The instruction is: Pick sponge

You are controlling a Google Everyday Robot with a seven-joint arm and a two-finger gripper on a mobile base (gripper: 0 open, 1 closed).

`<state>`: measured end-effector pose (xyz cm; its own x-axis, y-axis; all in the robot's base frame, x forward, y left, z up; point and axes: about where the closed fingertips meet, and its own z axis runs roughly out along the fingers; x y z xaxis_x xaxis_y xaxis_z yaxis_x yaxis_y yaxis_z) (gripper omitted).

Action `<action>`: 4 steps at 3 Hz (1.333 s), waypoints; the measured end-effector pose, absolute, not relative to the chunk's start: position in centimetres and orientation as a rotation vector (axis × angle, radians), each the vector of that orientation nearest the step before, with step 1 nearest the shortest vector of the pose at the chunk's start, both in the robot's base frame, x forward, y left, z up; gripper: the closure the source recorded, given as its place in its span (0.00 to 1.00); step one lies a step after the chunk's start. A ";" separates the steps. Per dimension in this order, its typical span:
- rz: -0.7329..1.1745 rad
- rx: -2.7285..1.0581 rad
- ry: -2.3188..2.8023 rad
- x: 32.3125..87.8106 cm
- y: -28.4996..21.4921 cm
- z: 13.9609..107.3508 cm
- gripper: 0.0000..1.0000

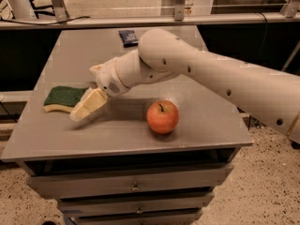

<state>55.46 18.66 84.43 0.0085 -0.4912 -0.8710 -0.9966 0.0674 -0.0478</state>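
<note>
Gray desk point(206, 125) with drawers point(131, 184) below the top. Sponge point(63, 98) lies flat on the left part of the desk, green side up, pale yellow foam showing along its near edge. Not lifted, resting on the surface.

White arm point(220, 78) comes in from the right and crosses over the middle of the desk, wrist angled down and to the left. Pincer point(80, 112) sits low over the desk at the sponge's right end, cream-coloured, tilted down-left, tip near the desk surface. It overlaps the sponge's right edge from this view; cannot tell if it touches the sponge. The pincer is released. It is not carrying the sponge.

Red apple point(162, 116) stands upright on the desk to the right of the pincer, stem up, well apart from the sponge, under the arm's forearm line. Small dark packet point(128, 37) lies at the far edge of the desk, behind the arm, well apart from everything else.

Speckled floor point(262, 191) at lower right.
</note>
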 end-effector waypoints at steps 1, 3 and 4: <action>0.863 -1.505 1.600 55.8 19.5 83.8 0.17; 0.874 -1.467 1.636 56.0 19.0 83.6 0.64; 0.840 -1.449 1.632 56.7 17.3 85.1 0.87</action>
<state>56.72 17.29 85.11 -0.0441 -0.4744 -0.8792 -0.9911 0.1311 -0.0210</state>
